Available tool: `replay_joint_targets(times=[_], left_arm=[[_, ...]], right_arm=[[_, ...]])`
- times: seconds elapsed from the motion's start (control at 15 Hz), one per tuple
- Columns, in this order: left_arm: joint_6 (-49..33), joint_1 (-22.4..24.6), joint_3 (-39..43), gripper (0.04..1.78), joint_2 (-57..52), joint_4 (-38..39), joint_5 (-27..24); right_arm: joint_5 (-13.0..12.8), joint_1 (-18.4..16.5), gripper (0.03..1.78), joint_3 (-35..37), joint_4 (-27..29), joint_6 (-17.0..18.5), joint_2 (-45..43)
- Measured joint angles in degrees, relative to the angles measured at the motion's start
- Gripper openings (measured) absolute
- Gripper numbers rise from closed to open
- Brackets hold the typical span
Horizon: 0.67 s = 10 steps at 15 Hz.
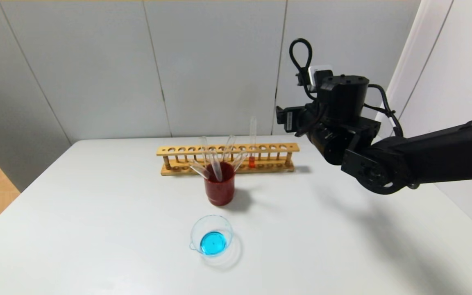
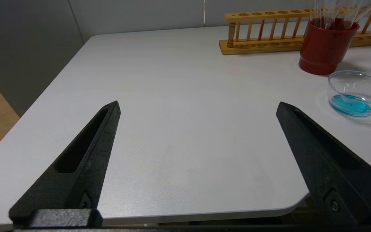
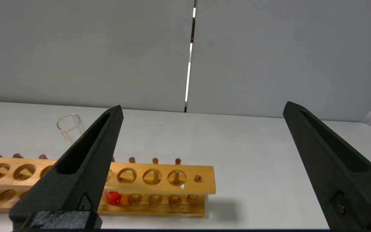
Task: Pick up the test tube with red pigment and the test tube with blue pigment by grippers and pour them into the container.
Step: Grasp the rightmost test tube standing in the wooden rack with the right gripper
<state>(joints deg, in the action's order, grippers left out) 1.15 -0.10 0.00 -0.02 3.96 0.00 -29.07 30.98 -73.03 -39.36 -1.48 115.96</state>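
My black right gripper [image 3: 201, 111] hangs wide open and empty, near the wooden rack's [image 1: 228, 150] right end; the slim red-pigment glass tube [image 1: 252, 141] stands there, apart from it.

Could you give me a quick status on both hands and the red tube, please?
Right hand open, nearing rack. Left hand open, parked. Red tube racked. Path clear.

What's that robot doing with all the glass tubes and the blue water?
It's mixing colours. Blue liquid already sits in the clear container. The right gripper, open and empty, hovers near the wooden rack, where the test tube with red pigment stands upright. The left gripper waits open over the table's near edge.
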Motion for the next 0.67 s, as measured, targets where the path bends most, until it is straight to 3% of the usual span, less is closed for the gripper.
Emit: replay_joint_targets(times=[0.27, 0.67], left_arm=[[0.00, 0.00, 0.00, 1.71, 0.00, -0.02, -0.02], [0.00, 0.00, 0.00, 1.71, 0.00, 0.00, 0.00]], right_arm=[[0.52, 0.05, 1.74, -4.91, 0.61, -1.44, 4.17], [6.01, 1.84, 1.74, -7.29, 1.16, -1.37, 8.02]])
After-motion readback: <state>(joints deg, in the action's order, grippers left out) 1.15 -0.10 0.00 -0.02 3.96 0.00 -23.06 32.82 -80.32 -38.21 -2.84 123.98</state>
